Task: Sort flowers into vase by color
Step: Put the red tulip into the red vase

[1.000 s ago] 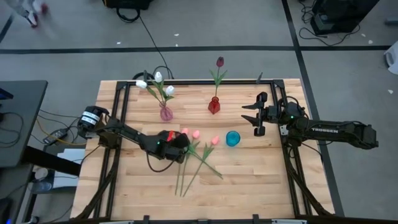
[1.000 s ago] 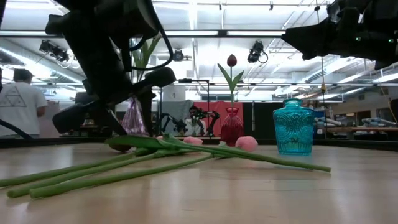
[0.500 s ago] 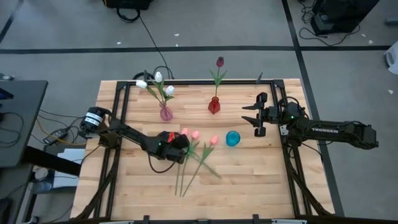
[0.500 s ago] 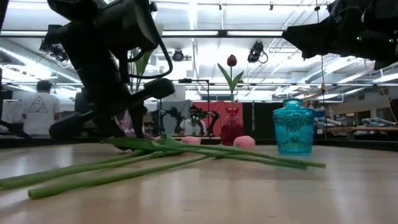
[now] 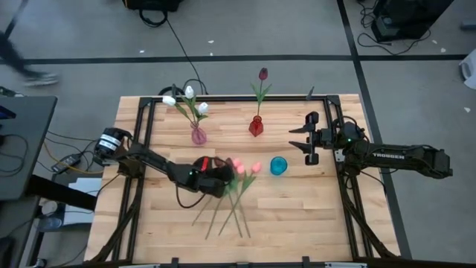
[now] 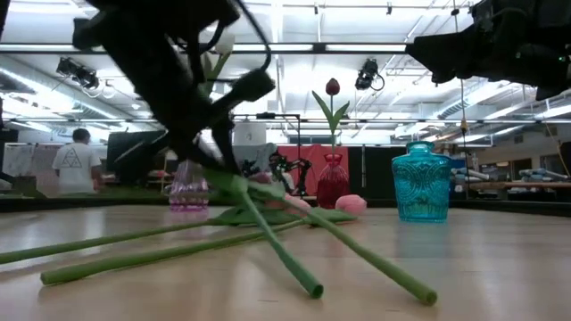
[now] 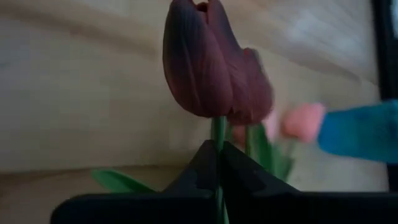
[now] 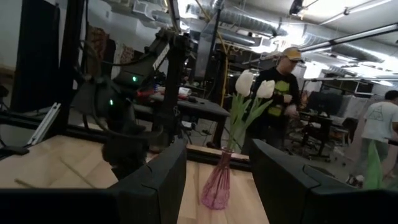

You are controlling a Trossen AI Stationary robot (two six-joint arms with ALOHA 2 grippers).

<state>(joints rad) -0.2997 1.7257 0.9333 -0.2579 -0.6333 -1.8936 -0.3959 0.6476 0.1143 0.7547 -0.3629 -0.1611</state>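
Left gripper (image 7: 217, 163) pinched on dark red tulip (image 7: 205, 62) stem just under the head, mid-table. Purple vase (image 5: 256, 126) beyond, nearer this arm. Right gripper (image 8: 217, 180) part open, waiting

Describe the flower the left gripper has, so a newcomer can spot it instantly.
Start at the wooden table and find the left gripper near its middle, just left of the blue vase. Its fingers are shut on the stem of a dark red tulip. The loose tulips beside it have pink heads; this head is deep maroon.
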